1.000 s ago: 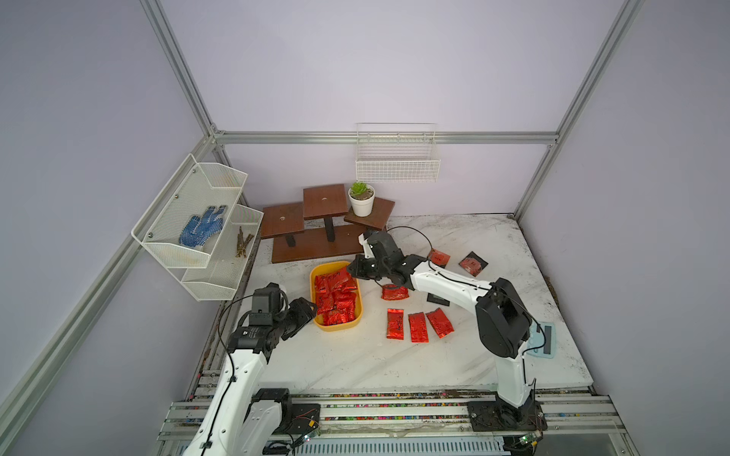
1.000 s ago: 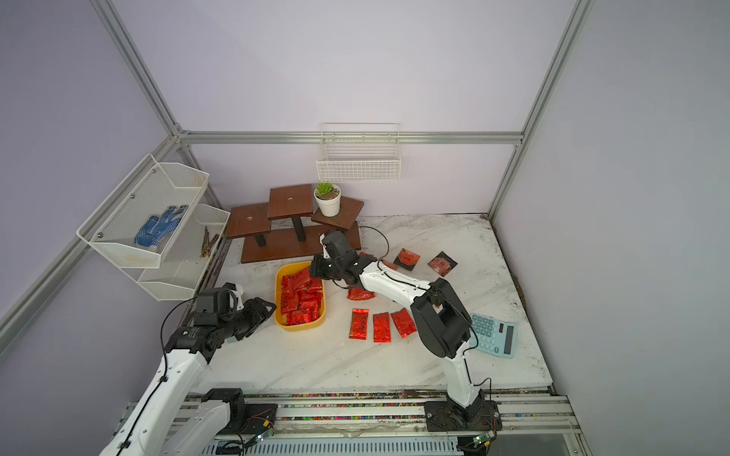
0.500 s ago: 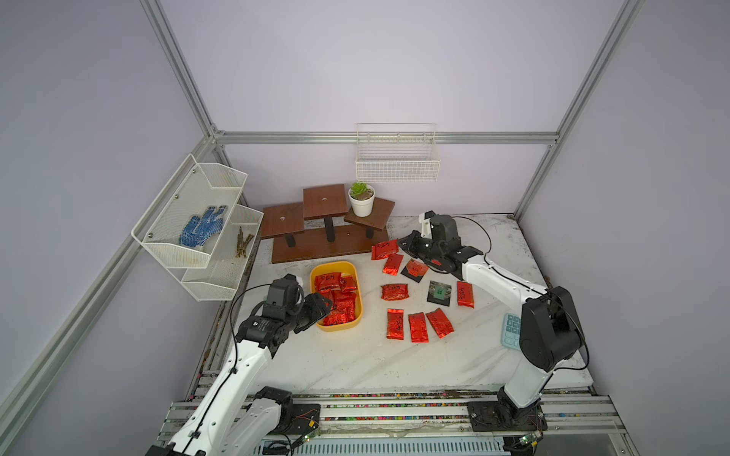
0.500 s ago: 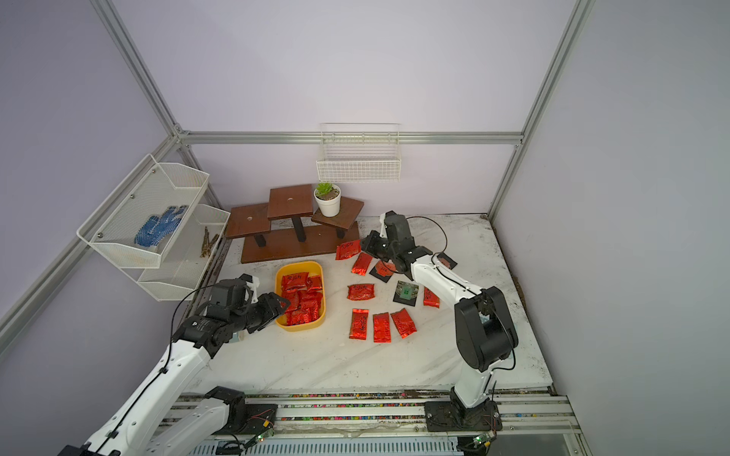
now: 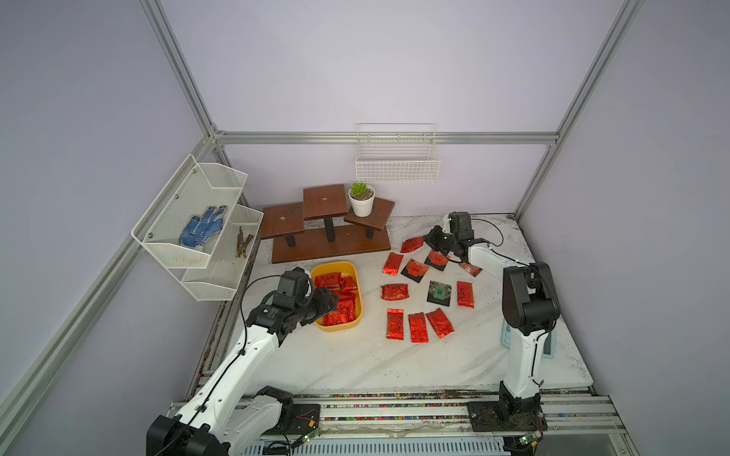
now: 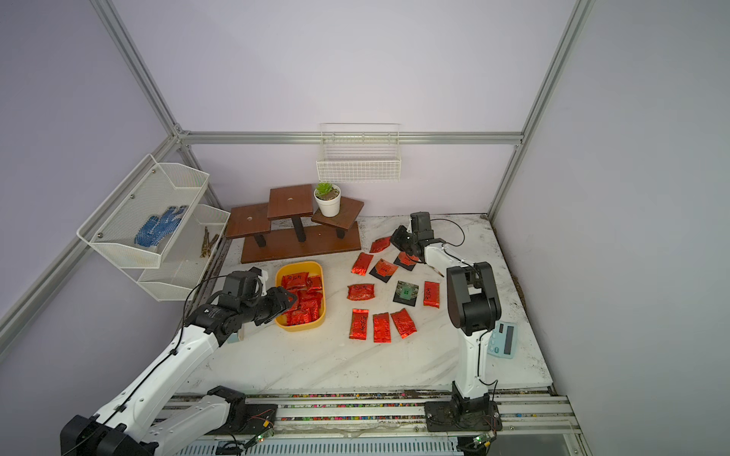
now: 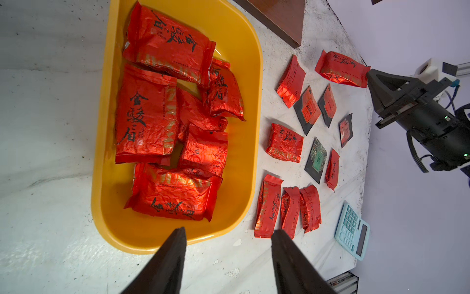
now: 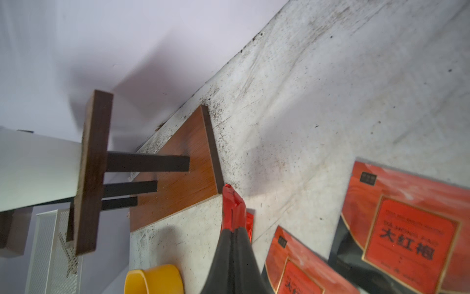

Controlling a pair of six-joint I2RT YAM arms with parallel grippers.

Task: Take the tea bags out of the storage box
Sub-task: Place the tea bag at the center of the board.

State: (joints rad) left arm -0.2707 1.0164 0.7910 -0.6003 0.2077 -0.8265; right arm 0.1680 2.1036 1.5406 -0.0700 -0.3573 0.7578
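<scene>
While right gripper [image 8: 232, 231] pinches shiny red foil tea sachet [image 8: 231, 203], left gripper [image 7: 229, 230] hangs spread at shallow yellow plastic tub [image 7: 105, 142] rim.

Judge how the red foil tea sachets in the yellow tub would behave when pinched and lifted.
Probably crinkly and yielding, not stiff: the tea sachets look creased and puffed. Likely light, since they lie loosely overlapped in the yellow tub. The shiny foil may be slippery, so a flat sealed edge seems the safest pinch.
</scene>
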